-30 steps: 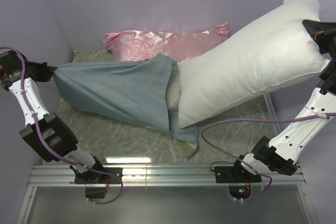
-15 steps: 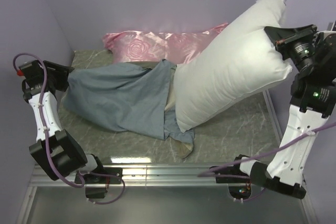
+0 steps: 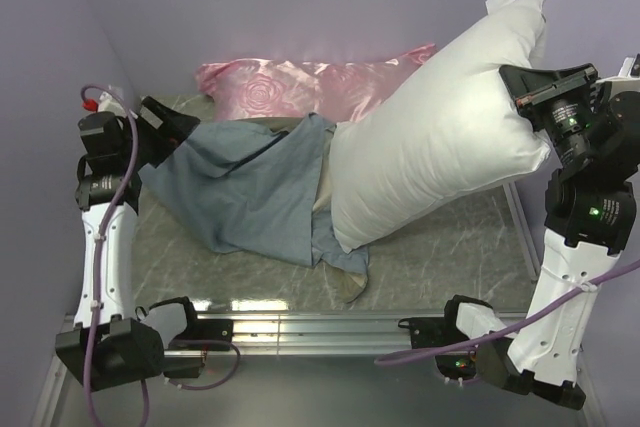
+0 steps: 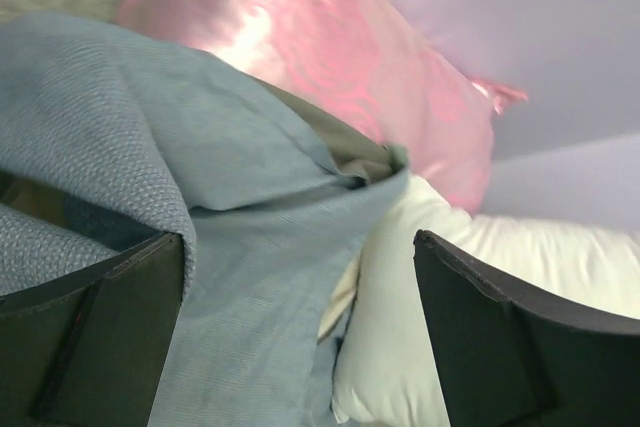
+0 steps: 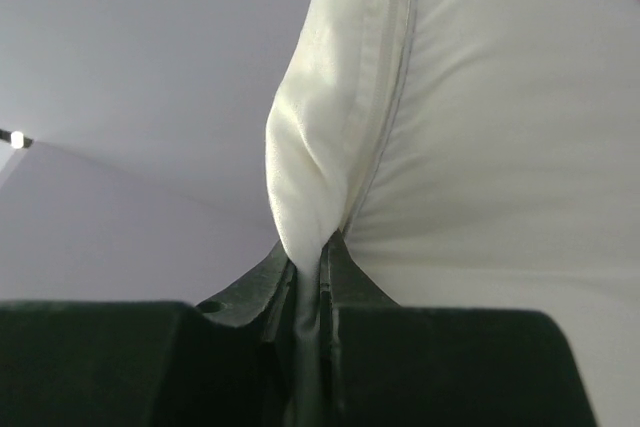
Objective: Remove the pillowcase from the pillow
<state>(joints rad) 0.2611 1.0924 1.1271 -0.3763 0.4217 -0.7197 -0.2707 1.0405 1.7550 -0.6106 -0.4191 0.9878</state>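
Observation:
The pillowcase [image 3: 250, 187] lies slumped on the table, grey-blue side out, with a beige corner at its near end. My left gripper [image 3: 168, 125] hangs open at the cloth's left end with nothing between its fingers. In the left wrist view the pillowcase [image 4: 230, 247] fills the gap of that gripper [image 4: 300, 237], and the pillow [image 4: 400, 347] lies beyond. My right gripper [image 3: 515, 82] is shut on the upper edge of the off-white pillow [image 3: 440, 137] and holds it up at a slant. Its lower end rests by the pillowcase's mouth. The right wrist view shows the pillow [image 5: 500, 127] pinched in the gripper [image 5: 312, 257].
A shiny pink rose-patterned pillow [image 3: 310, 82] lies along the back wall, also seen as pink pillow [image 4: 330, 37]. Purple walls close in the marbled table [image 3: 450, 257] on three sides. A metal rail [image 3: 320, 332] runs along the near edge.
My left gripper has opened, let go of the pillowcase and moved right toward it; the cloth has sagged onto the table. My right arm has moved the pillow's held end inward and slightly lower.

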